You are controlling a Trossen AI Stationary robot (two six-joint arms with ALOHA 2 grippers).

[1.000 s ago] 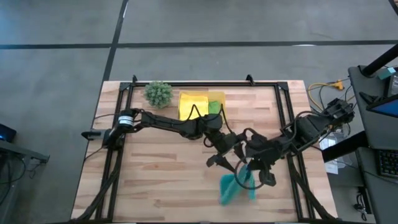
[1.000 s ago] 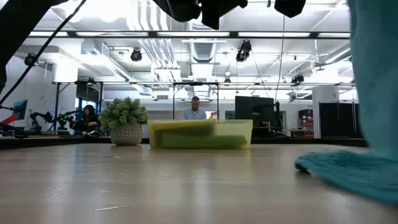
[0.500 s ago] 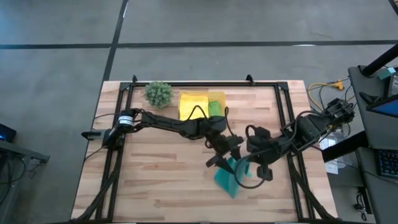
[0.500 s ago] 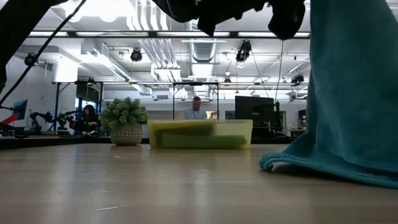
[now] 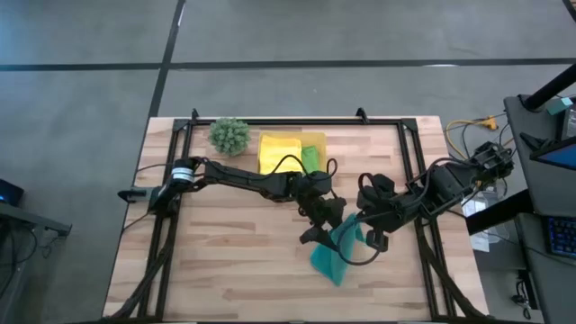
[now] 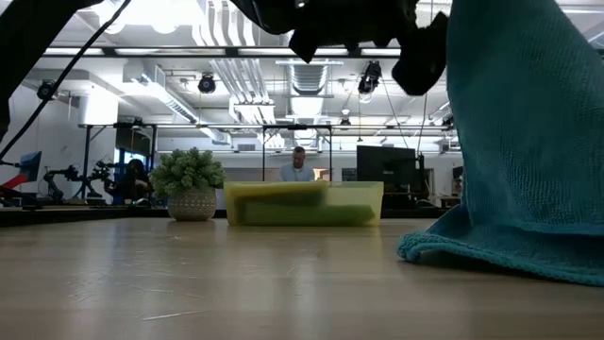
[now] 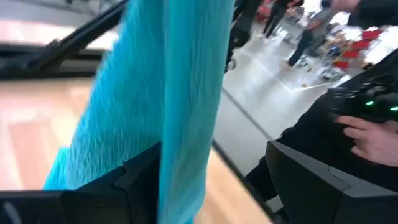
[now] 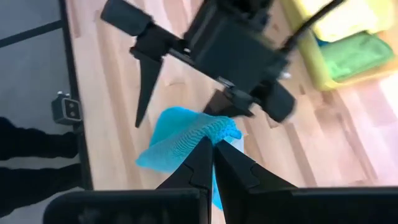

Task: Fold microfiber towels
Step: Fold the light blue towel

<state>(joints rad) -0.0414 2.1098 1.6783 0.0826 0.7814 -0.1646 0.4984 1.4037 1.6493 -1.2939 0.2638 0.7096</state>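
Observation:
A teal towel (image 5: 331, 252) hangs from my right gripper (image 5: 360, 229), which is shut on it right of the table's middle; the towel also shows in the low view (image 6: 519, 179). My left gripper (image 5: 322, 225) is open just left of it. In the left wrist view the towel (image 7: 168, 81) hangs between the two fingers, close against one finger (image 7: 134, 177). A yellow towel (image 5: 281, 148) and a lime green towel (image 5: 310, 155) lie in the yellow tray (image 5: 270, 166) at the far middle. The bright blue towel is hidden. My right gripper pinches a bunched upper edge of the teal towel (image 8: 219, 129) between its two fingers. The fingers come slanting down from the table's right. The towel hangs slack below them, and its lower end (image 6: 453, 247) lies on the table. My left gripper: I cannot tell whether its finger touches the towel.
A small spiky green ball plant (image 5: 229, 135) stands at the far left beside the tray. Black frame rails (image 5: 171, 180) run along the table's left, far and right sides. Bare wood lies toward the near left (image 5: 216, 261). People show in the room beyond the table.
My right gripper has gone toward the table's far edge, staying shut on the teal towel. The towel's top has come along with it, and its lower end has dragged on the table toward the left.

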